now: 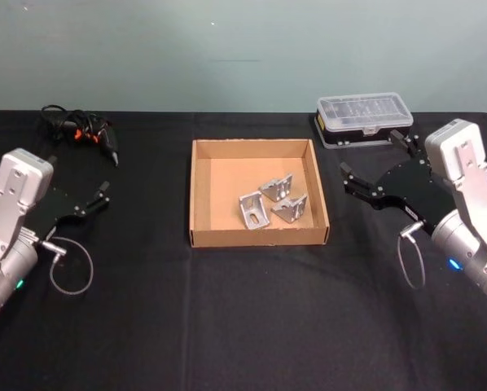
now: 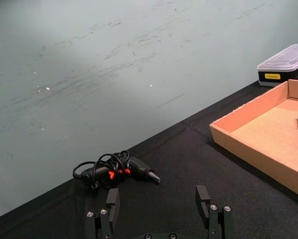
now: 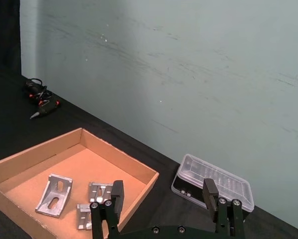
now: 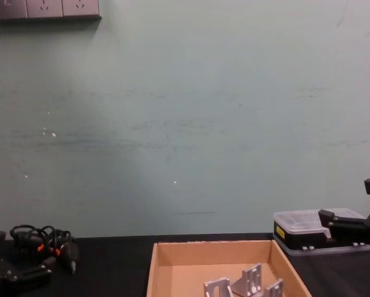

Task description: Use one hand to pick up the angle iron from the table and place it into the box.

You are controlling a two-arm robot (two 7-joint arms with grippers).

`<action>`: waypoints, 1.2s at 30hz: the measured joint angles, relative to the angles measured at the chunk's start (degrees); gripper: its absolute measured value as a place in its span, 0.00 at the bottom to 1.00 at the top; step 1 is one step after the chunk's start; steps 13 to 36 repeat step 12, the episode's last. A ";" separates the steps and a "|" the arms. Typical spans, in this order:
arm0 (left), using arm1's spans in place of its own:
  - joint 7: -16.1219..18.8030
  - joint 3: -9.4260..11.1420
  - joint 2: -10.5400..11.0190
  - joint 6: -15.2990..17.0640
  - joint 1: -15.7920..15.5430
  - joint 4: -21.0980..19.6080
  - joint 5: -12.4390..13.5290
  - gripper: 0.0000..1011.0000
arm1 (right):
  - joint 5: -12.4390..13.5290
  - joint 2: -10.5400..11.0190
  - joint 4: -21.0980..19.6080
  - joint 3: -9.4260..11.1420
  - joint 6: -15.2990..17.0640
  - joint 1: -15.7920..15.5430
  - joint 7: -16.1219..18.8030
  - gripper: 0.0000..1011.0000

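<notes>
Three angle irons [image 1: 269,204] lie inside the box [image 1: 201,191]; none is seen on the tabletop [image 1: 243,318]. The right claw [image 1: 378,175], released and empty, hovers just beside the box's right wall, nearer the irons than the left claw [image 1: 85,204], also released, well apart.

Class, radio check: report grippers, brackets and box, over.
Left gripper open, empty, left of box. Right gripper open, empty, right of box. Three angle irons inside it. Nothing blocking.
</notes>
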 joint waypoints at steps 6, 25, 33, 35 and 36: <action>0.00 0.00 0.00 0.00 0.00 0.00 0.00 0.99 | 0.02 0.00 0.04 -0.05 0.05 0.08 0.04 0.99; 0.00 0.00 0.00 0.00 0.00 0.00 0.00 0.99 | 0.03 0.00 0.08 -0.09 0.08 0.10 0.06 0.99; 0.00 0.00 0.00 0.00 0.00 0.00 0.00 0.99 | 0.03 0.00 0.08 -0.09 0.08 0.10 0.06 0.99; 0.00 0.00 0.00 0.00 0.00 0.00 0.00 0.99 | 0.03 0.00 0.08 -0.09 0.08 0.10 0.06 0.99; 0.00 0.00 0.00 0.00 0.00 0.00 0.00 0.99 | 0.03 0.00 0.08 -0.09 0.08 0.10 0.06 0.99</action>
